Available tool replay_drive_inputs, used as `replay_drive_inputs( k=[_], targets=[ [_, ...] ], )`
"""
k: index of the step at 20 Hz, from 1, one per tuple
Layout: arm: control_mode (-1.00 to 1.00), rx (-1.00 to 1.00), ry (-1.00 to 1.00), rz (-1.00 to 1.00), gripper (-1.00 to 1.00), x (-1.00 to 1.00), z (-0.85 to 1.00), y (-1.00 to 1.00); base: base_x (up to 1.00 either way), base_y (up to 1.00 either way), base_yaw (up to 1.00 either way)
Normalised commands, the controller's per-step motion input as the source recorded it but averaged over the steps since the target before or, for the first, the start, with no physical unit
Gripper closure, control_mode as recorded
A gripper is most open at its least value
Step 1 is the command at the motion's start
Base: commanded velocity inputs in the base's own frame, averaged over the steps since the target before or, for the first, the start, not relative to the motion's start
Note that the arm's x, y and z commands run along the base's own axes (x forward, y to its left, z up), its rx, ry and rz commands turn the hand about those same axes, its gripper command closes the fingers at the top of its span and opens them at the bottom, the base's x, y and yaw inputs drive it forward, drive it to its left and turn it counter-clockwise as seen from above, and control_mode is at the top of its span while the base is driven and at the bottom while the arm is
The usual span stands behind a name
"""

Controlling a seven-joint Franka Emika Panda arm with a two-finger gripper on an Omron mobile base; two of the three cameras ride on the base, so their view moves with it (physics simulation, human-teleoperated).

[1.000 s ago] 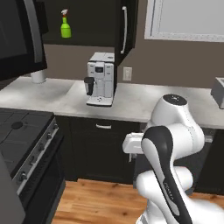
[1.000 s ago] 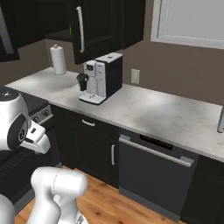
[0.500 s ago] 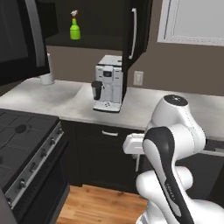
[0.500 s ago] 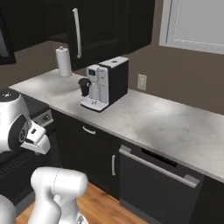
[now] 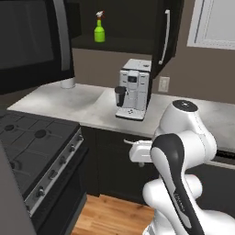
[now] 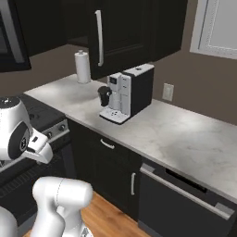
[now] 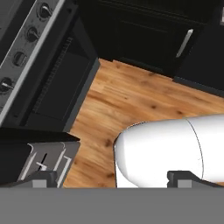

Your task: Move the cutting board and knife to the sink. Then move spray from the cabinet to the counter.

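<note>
Counter (image 5: 87,103), pale marble: coffee machine (image 5: 134,89) upright near back wall, paper towel roll (image 6: 83,67) w/ it at far end. Open cabinet shelf (image 5: 114,44): green spray (image 5: 99,30) upright.

I see the claw (image 7: 111,177) with tips spread wide, empty. Beyond it lies wood floor (image 7: 144,98); stove knobs (image 7: 19,58) upper left, dark cabinet fronts (image 7: 144,39) above.

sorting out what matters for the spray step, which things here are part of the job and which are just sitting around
Part of the job:
- spray, upright on the open cabinet shelf
- counter, where it goes
- gripper, fingers apart, holding nothing

Just around:
- coffee machine on the counter
- paper towel roll
- stove
- wall outlet
- window
</note>
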Motion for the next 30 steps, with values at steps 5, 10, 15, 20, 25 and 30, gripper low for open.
replay_drive_inputs(
  k=[5, 10, 15, 20, 25, 30],
  targets=[
    [1.0, 0.0, 0.0, 0.0, -1.0, 0.0, 0.0, 0.0, 0.68, 0.21, 0.04],
    [1.0, 0.0, 0.0, 0.0, -1.0, 0.0, 0.0, 0.0, 0.52, 0.11, 0.08],
    [1.0, 0.0, 0.0, 0.0, -1.0, 0.0, 0.0, 0.0, 0.48, 0.04, 0.02],
    [1.0, 0.0, 0.0, 0.0, -1.0, 0.0, 0.0, 0.0, 0.6, 0.04, 0.0],
    [1.0, 0.0, 0.0, 0.0, -1.0, 0.0, 0.0, 0.0, 0.51, 0.07, 0.04],
    [1.0, 0.0, 0.0, 0.0, -1.0, 0.0, 0.0, 0.0, 0.44, 0.15, 0.1]
  ],
)
